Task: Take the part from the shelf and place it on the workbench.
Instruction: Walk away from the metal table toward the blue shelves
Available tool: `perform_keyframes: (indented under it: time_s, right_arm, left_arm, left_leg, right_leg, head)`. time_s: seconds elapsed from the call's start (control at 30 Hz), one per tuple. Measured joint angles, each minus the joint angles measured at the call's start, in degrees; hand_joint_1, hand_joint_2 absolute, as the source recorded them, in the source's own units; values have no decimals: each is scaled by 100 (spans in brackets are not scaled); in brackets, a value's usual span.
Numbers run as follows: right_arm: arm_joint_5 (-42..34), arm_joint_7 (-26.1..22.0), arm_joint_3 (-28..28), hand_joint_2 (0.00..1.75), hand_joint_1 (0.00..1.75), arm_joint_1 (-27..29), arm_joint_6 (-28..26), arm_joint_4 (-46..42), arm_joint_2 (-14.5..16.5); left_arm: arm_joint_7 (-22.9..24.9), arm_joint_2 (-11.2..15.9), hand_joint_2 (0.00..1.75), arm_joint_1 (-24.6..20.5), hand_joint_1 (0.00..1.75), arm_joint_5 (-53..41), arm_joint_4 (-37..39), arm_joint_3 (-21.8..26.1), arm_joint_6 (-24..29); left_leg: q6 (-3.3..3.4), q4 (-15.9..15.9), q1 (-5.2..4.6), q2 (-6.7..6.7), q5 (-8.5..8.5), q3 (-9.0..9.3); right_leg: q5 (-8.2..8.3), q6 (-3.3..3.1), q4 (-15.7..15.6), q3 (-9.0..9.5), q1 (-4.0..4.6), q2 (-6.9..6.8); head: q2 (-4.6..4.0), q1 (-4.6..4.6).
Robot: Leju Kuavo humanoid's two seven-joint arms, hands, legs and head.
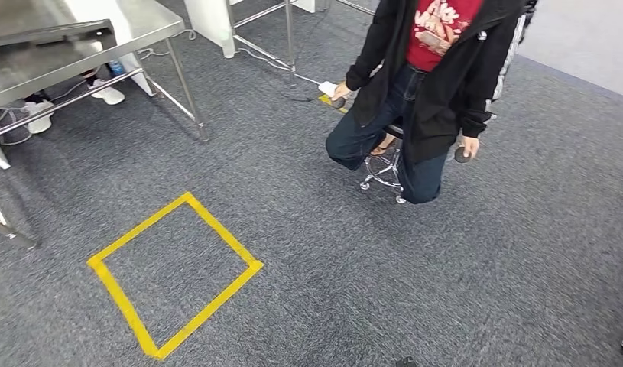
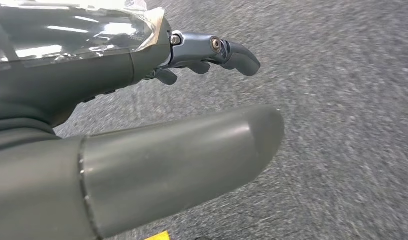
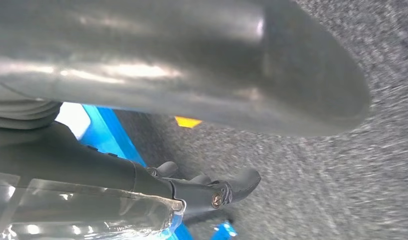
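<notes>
Grey carpet (image 1: 308,252) with a yellow taped square (image 1: 174,274), a steel table (image 1: 71,53) and a seated person (image 1: 430,84) fills the head view, part nowhere visible; left hand (image 2: 141,125) and right hand (image 3: 181,125) hang empty, fingers apart, and walking risks clipping that person.
</notes>
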Motion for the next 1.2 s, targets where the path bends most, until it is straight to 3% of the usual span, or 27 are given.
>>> perform_keyframes:
  time_s: [0.07, 0.13, 0.2, 0.23, 0.27, 0.33, 0.4, 0.43, 0.47, 0.5, 0.57, 0.63, 0.7, 0.73, 0.8, 0.87, 0.9, 0.93, 0.97, 1.0, 1.03, 1.07, 1.1, 1.17, 1.2]
  right_arm:
    - [-4, 4, -5, 0, 0, -17, -1, 0, 2]
    - [-23, -2, -13, 0, 0, -32, -1, 0, 2]
    - [-43, -16, -22, 0, 0, -13, -1, 0, -2]
    - [-47, -21, -26, 0, 0, 4, -1, 0, -2]
    - [-50, -26, -28, 0, 0, 12, -1, 0, 0]
    - [-49, -30, -31, 0, 0, -2, 1, 0, 6]
    - [-42, -32, -33, 0, 0, -16, 9, 0, 5]
    - [-39, -30, -35, 0, 0, -7, 16, 1, 4]
    - [-36, -27, -36, 0, 0, 4, 25, 1, 3]
    - [-33, -23, -37, 0, 0, 13, 33, 1, 2]
    - [-21, -15, -37, 0, 0, 4, 46, 1, -1]
    - [-8, -6, -37, 0, 0, -17, 53, 0, -2]
    - [-8, 0, -41, 0, 0, -10, 60, 0, -4]
    - [-13, 1, -43, 0, 0, 2, 62, 1, -2]
    - [-22, 3, -46, 0, 0, 11, 63, 1, -1]
    - [-23, 3, -46, 0, 0, 3, 66, 0, 3]
    - [-24, 3, -46, 0, 0, 3, 68, 1, 4]
    - [-24, 3, -47, 0, 0, 9, 69, 1, 7]
    - [-24, 3, -47, 0, 0, 17, 69, 2, 7]
    - [-24, 3, -47, 0, 0, 23, 69, 2, 7]
    - [-24, 3, -47, 0, 0, 23, 69, 2, 9]
    - [-24, 3, -46, 0, 0, 16, 69, 1, 11]
    - [-24, 4, -46, 0, 0, 4, 69, 1, 14]
    - [-24, 7, -46, 0, 0, -6, 69, 0, 15]
    - [-23, 9, -47, 0, 0, 1, 69, 1, 15]
  left_arm:
    - [1, 7, 0, 2, 0, -12, 3, 1, 1]
    - [1, 8, 0, 4, 0, -33, 7, 0, 2]
    - [2, 4, 0, -1, 0, -44, 9, 1, 2]
    - [2, 2, 0, -6, 0, -43, 9, 2, 3]
    - [3, 1, 0, -10, 0, -43, 9, 3, 7]
    - [3, 1, 0, -10, 0, -43, 9, 9, 14]
    - [4, 0, 0, -2, 0, -40, 9, 16, 17]
    - [7, -1, 0, -1, 0, -38, 9, 20, 19]
    - [9, -2, 0, -2, 0, -36, 9, 22, 21]
    - [11, -4, 0, -4, 0, -34, 9, 24, 26]
    - [15, -10, 0, -10, 0, -31, 9, 26, 39]
    - [19, -16, 0, -16, 0, -27, 9, 29, 55]
    - [24, -26, 0, -29, 0, -24, 9, 32, 67]
    - [26, -30, 0, -37, 0, -21, 9, 32, 71]
    - [29, -32, 0, -38, 0, -17, 9, 33, 79]
    - [33, -29, 0, -20, 0, -16, 11, 36, 85]
    - [36, -30, 0, -8, 0, -14, 12, 37, 85]
    - [39, -29, 0, 1, 0, -12, 13, 39, 85]
    - [42, -29, 0, 7, 0, -9, 13, 42, 85]
    - [43, -28, 0, 11, 0, -6, 13, 43, 85]
    - [44, -26, 0, 12, 0, -5, 13, 45, 85]
    - [45, -23, 0, 13, 0, -4, 14, 48, 85]
    - [45, -22, 0, 14, 0, -5, 14, 50, 86]
    - [47, -21, 0, 12, 0, -8, 15, 56, 87]
    - [48, -24, 0, 9, 0, -7, 15, 58, 87]
  left_leg:
    - [2, -719, 51, -277, 332, 325]
    - [18, -1043, 56, -472, 389, 452]
    - [82, -1075, 24, -361, 389, 447]
    - [129, -1097, 17, -285, 407, 449]
    - [180, -1122, 19, -204, 428, 450]
    - [250, -1145, -2, -18, 446, 444]
    - [273, -1141, -36, 178, 445, 431]
    - [274, -1139, -45, 266, 444, 427]
    - [273, -1137, -50, 344, 443, 428]
    - [271, -1137, -51, 416, 442, 432]
    - [246, -1134, -70, 542, 430, 453]
    - [191, -1133, -98, 645, 411, 484]
    - [125, -1148, -100, 740, 405, 520]
    - [87, -1136, -85, 718, 385, 528]
    - [26, -899, -56, 464, 182, 442]
    - [-5, -214, -39, 146, -219, 139]
    - [-13, 159, -36, 78, -379, -34]
    - [-20, 396, -33, 52, -432, -152]
    - [-23, 420, -25, 40, -360, -174]
    - [-23, 228, -12, 17, -186, -93]
    - [-21, -116, 8, -48, 36, 62]
    - [-15, -483, 29, -194, 209, 228]
    - [-8, -775, 46, -324, 313, 355]
    - [31, -1001, 28, -456, 333, 440]
    - [70, -1020, 5, -392, 339, 441]
  right_leg:
    - [-12, 30, 56, -36, 8, 160]
    - [0, 112, 99, -132, 27, 306]
    - [30, 211, 107, -227, 22, 426]
    - [16, 239, 148, -270, 18, 365]
    - [-49, 248, 276, -349, 22, 232]
    - [-334, 212, 883, -657, 34, -131]
    - [-605, 199, 1603, -994, 39, -270]
    - [-632, 221, 1737, -1037, 39, -291]
    - [-573, 257, 1643, -960, 38, -311]
    - [-451, 296, 1333, -771, 38, -350]
    - [-195, 327, 517, -308, 56, -575]
    - [-84, 258, 116, -108, 96, -723]
    - [-62, 164, 91, -135, 119, -630]
    - [-45, 127, 78, -128, 88, -571]
    - [6, 36, 49, -101, 21, -459]
    - [43, -27, 48, -113, 12, -336]
    - [52, -41, 51, -124, 23, -266]
    - [54, -43, 54, -131, 31, -189]
    - [55, -42, 61, -131, 35, -110]
    - [55, -40, 72, -129, 34, -29]
    - [54, -37, 90, -129, 31, 55]
    - [48, -25, 119, -142, 38, 132]
    - [43, -2, 152, -171, 49, 205]
    - [54, 83, 185, -256, 57, 331]
    - [74, 138, 176, -307, 50, 399]
  head:
    - [0, 0]
    - [0, 2]
    - [0, 5]
    - [0, 6]
    - [0, 21]
    - [0, 51]
    - [0, 66]
    - [0, 65]
    - [0, 66]
    - [0, 66]
    - [0, 67]
    - [0, 58]
    - [0, 50]
    - [0, 46]
    - [0, 37]
    - [0, 23]
    - [0, 21]
    - [0, 20]
    - [0, 20]
    - [0, 21]
    - [0, 21]
    - [0, 20]
    - [0, 22]
    - [0, 25]
    - [0, 25]
